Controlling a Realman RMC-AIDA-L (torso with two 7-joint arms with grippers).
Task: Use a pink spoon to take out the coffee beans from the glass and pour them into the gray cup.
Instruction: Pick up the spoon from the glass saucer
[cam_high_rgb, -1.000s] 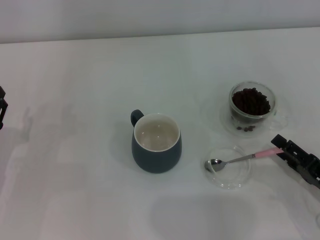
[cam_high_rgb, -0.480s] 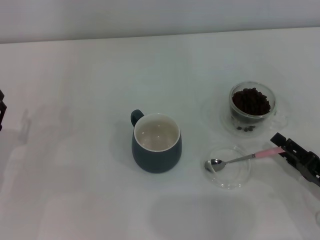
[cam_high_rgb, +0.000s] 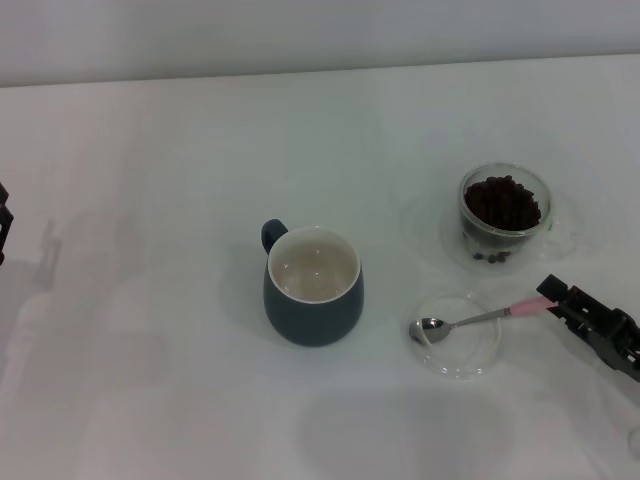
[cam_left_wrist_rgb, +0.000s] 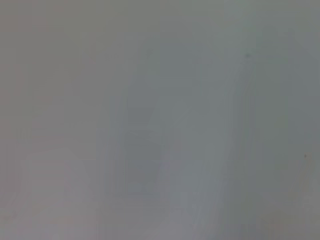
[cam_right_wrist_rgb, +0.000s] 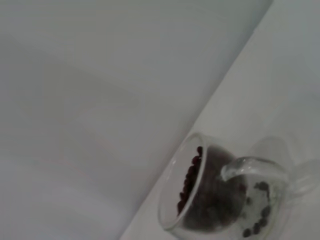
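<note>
The pink spoon lies with its metal bowl in a shallow clear dish and its pink handle pointing right. My right gripper is at the tip of that handle, low over the table. The glass with its heap of coffee beans stands behind the spoon. It also shows in the right wrist view, with the beans inside. The gray cup stands mid-table, upright, its cream inside bare. My left gripper is parked at the far left edge.
The glass stands on a faint clear saucer, with a few loose beans near its base. The white table runs back to a wall. The left wrist view shows only a blank pale surface.
My right gripper has crept left and nearer, over the end of the pink handle. The spoon, glass and gray cup have not moved. The left arm stays at the edge.
</note>
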